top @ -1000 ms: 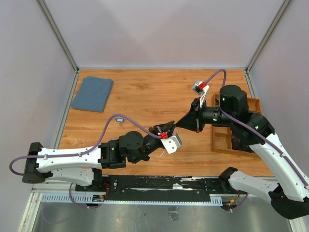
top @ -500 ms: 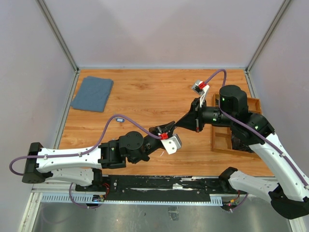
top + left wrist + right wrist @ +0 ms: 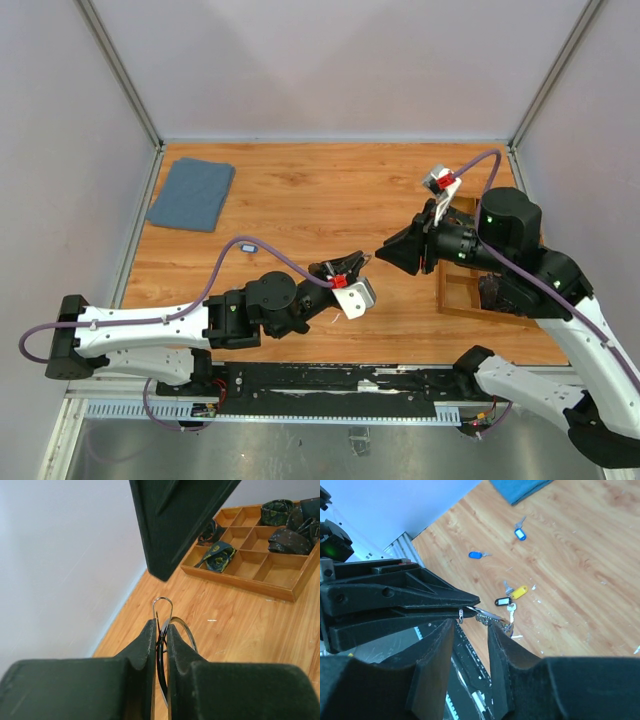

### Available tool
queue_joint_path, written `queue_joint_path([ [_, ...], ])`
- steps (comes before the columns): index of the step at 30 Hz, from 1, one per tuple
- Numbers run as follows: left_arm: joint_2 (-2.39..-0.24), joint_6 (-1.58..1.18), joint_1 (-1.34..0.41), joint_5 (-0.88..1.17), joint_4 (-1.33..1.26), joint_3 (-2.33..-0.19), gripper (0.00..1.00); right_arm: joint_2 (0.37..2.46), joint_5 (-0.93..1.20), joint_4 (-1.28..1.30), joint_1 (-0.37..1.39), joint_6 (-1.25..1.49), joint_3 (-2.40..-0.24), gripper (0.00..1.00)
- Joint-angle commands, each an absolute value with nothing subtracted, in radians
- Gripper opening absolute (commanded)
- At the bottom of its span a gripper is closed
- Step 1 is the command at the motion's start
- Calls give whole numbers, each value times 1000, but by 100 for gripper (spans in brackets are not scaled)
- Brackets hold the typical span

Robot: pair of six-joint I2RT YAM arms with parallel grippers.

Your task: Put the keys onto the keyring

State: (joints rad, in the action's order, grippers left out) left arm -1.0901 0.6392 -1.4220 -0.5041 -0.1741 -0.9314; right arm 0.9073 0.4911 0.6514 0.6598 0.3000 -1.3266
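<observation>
Several keys (image 3: 518, 592) are scattered on the desk (image 3: 580, 555) at mid-frame. The keyring (image 3: 186, 630) is pinched by the left tool (image 3: 161, 629). The right tool (image 3: 470, 630) is seen partly open, empty.

Two blue-tagged keys (image 3: 520, 533) (image 3: 475, 555), one yellow-tagged key (image 3: 518, 592), one black-tagged key (image 3: 502, 601), one keyring (image 3: 184, 628), one tray (image 3: 235, 578)

Bright, diffuse overhead light leaves only faint, soft shadows on the wooden surface (image 3: 300, 200). In its wrist view, the left claw (image 3: 161, 630) blurs slightly at its near base.
</observation>
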Motion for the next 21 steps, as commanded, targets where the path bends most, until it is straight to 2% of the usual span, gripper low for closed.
queue_joint_path([
  [1,-1066,633,-1427,-512,-210,-955,0,858,405,608,647,285,-1309,35],
  [21,-1074,627,-1427,-509,-189,-969,0,941,588,616,647,298,-1317,36],
])
